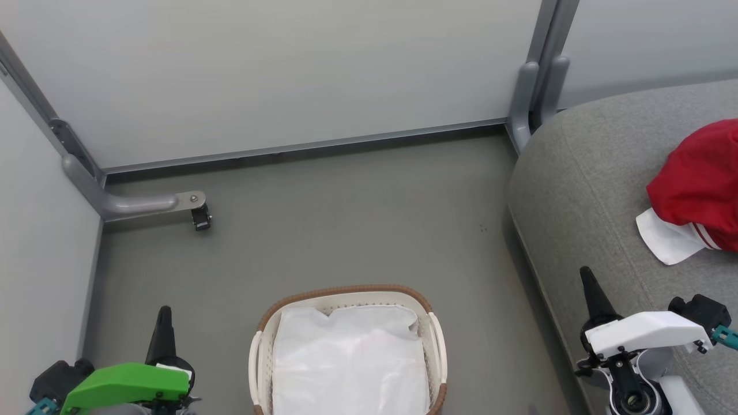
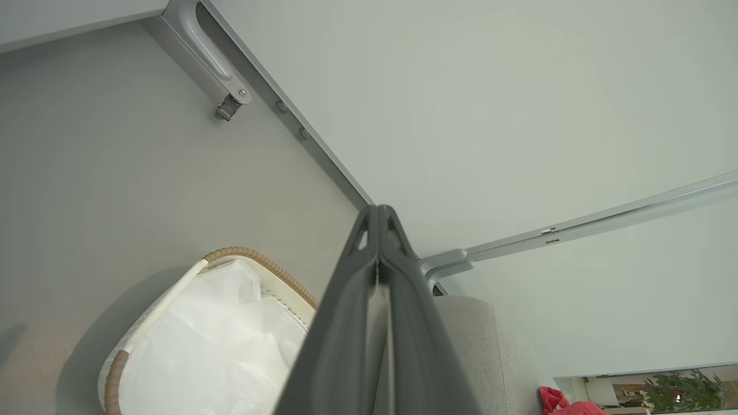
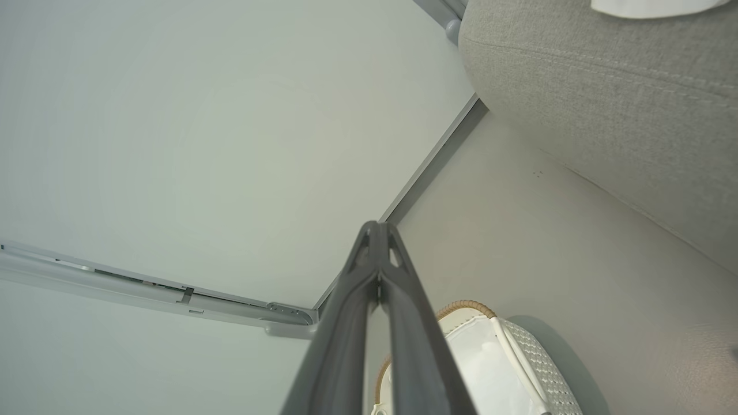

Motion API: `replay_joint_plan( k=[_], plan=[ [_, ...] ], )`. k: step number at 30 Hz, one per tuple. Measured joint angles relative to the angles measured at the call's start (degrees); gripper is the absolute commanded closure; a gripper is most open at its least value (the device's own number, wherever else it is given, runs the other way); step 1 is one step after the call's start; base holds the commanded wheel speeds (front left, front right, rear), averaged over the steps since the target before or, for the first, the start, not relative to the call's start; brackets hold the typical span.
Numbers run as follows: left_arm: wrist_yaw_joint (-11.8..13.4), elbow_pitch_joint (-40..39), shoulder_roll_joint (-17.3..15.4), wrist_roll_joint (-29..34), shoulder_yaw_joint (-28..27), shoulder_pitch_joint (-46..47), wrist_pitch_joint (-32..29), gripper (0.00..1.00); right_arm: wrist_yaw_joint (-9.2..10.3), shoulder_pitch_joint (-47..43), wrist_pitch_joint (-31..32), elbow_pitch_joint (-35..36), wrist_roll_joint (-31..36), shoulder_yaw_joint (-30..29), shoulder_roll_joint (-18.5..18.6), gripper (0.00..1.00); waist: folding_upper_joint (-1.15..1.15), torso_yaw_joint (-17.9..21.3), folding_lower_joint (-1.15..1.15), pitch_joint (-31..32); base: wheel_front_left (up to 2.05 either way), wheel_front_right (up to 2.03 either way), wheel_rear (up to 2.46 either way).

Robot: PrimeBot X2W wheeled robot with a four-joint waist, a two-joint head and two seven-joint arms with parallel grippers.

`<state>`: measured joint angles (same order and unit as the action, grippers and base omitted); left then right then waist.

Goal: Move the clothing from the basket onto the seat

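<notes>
A view from the robot's head looks down on a grey floor [image 1: 346, 213] closed in by pale partition walls [image 1: 288, 75]. At bottom centre stands the basket [image 1: 357, 291], small, oval and white with a brown woven rim. Its near end is cut off by the picture's lower edge. Inside it lies a plain white cloth liner [image 1: 351, 357], rumpled, with nothing red showing on top of it.

To the right rises the seat [image 1: 582, 190], a big grey fabric cushion with rounded edges. The clothing [image 1: 700, 184] rests on it, well apart from the basket: a bright red heap with a white part edged in thin red stripes. It runs off the right edge, so I cannot tell one garment from the other.

The left jaws sit at lower left above a green wrist cover [image 1: 124, 383], and the right jaws at lower right above a white wrist cover [image 1: 646, 331]. Both pairs are pressed together, holding nothing and pointing up. Each wrist view confirms this, with the two dark fingers meeting at their tips.

Judging from this, the move looks done, or very nearly: the clothing is on the seat and the basket appears emptied. Whether anything hides beneath the liner cannot be told.
</notes>
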<state>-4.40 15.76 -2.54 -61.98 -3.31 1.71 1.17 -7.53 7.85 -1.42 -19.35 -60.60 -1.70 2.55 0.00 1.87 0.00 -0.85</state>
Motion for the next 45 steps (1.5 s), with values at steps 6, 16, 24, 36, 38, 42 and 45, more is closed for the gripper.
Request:
replay_joint_plan(
  k=[6, 16, 24, 36, 38, 42, 45],
  plan=[
    [-0.2, -0.2, 0.0, -3.5, -0.3, 0.2, -0.8, 1.0, 0.01, -0.2, 0.9, 0.6, -3.7, -0.6, 0.0, 1.0, 0.0, -0.2, 0.0, 0.1, 0.0, 0.0, 0.0],
    [-0.7, -0.5, 0.0, -9.1, -0.8, 1.2, -2.3, 1.0, 0.01, -0.2, 2.4, 1.5, -9.4, -1.5, 0.0, 1.0, 0.0, -0.5, 0.0, 0.2, 0.0, 0.0, 0.0],
    [-1.2, -0.7, 0.0, -13.2, -1.3, 1.6, -3.3, 1.0, 0.01, -0.4, 3.5, 2.3, -13.7, -2.1, 0.1, 1.0, 0.0, -0.7, 0.0, 0.3, 0.0, 0.0, 0.0],
    [-1.8, -0.9, -0.1, -18.6, -2.0, 2.5, -4.7, 1.0, 0.03, -0.6, 5.0, 3.3, -19.5, -3.0, 0.1, 1.0, 0.0, -1.0, 0.0, 0.4, 0.0, 0.0, 0.0],
    [-2.0, -1.0, -0.1, -19.7, -2.1, 2.5, -5.0, 1.0, 0.03, -0.7, 5.2, 3.4, -20.6, -3.2, 0.1, 1.0, 0.0, -1.1, 0.0, 0.4, 0.0, 0.0, 0.0],
    [-2.1, -1.1, -0.1, -21.3, -2.2, 2.8, -5.5, 1.0, 0.02, -0.9, 5.6, 3.7, -22.3, -3.4, 0.1, 1.0, 0.0, -1.2, 0.0, 0.4, 0.0, 0.0, 0.0],
    [-2.2, -1.1, -0.1, -22.6, -2.3, 3.0, -5.8, 1.0, 0.03, -1.0, 6.0, 4.0, -23.7, -3.6, 0.1, 1.0, 0.0, -1.3, 0.0, 0.5, 0.0, 0.0, 0.0]
  ],
)
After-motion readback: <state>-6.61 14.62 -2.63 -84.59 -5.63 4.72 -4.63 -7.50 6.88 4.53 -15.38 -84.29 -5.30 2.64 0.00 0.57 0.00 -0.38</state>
